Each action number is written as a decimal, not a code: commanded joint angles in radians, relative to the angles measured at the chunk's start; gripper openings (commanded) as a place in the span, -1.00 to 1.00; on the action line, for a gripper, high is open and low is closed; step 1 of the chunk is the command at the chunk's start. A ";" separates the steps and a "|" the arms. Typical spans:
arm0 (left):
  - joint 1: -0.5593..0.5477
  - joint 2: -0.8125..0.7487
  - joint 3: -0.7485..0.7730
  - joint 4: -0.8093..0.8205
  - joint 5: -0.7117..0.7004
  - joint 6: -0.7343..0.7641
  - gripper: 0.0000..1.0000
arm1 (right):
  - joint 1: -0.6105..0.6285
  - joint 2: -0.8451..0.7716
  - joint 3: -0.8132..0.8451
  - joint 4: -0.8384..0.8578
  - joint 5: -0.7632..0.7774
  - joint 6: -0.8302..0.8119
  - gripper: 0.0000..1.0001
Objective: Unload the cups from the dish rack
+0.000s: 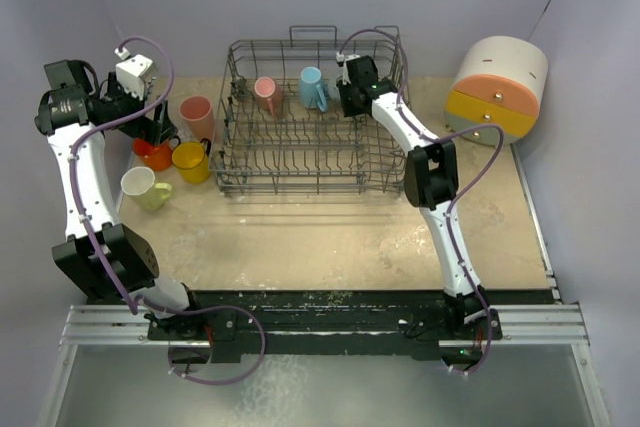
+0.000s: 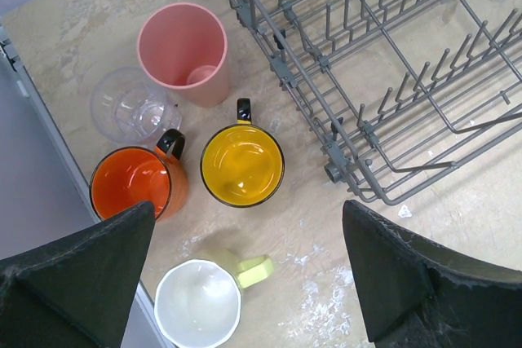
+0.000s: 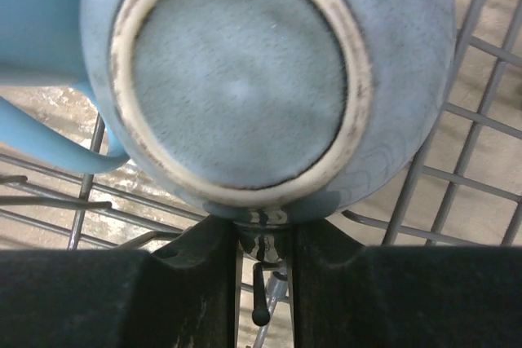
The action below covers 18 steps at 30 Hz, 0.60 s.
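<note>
The dark grey wire dish rack [image 1: 300,162] stands at the table's centre back. In it are a salmon cup [image 1: 267,95], a light blue cup [image 1: 313,87] and a grey-blue cup. My right gripper [image 1: 343,87] is inside the rack, beside the light blue cup. In the right wrist view the gripper [image 3: 265,230] is shut on the grey-blue cup, whose base fills the view. My left gripper [image 1: 158,129] is open and empty above the cups left of the rack: a pink tumbler [image 2: 183,50], an orange mug [image 2: 134,183], a yellow mug [image 2: 242,165] and a pale yellow-green mug [image 2: 200,303].
A clear glass [image 2: 130,107] stands beside the pink tumbler. The rack's near-left corner [image 2: 281,63] is close to the yellow mug. A round white, orange and yellow drawer box [image 1: 497,87] sits at the back right. Grey walls enclose the table.
</note>
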 commanded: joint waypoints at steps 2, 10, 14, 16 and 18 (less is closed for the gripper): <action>0.004 -0.030 -0.008 0.024 0.037 -0.002 0.99 | -0.006 -0.133 -0.010 0.115 0.069 0.000 -0.63; 0.004 -0.043 -0.025 0.023 0.046 -0.001 0.99 | -0.005 -0.236 -0.060 0.226 0.142 -0.048 -1.00; 0.004 -0.042 -0.048 0.038 0.054 0.011 0.99 | -0.005 -0.279 -0.065 0.239 0.146 -0.049 -1.00; 0.004 -0.037 -0.062 0.036 0.067 0.020 1.00 | -0.004 -0.304 -0.066 0.243 0.147 -0.053 -1.00; 0.004 -0.026 -0.061 0.017 0.095 0.030 1.00 | -0.003 -0.329 -0.058 0.237 0.143 -0.057 -1.00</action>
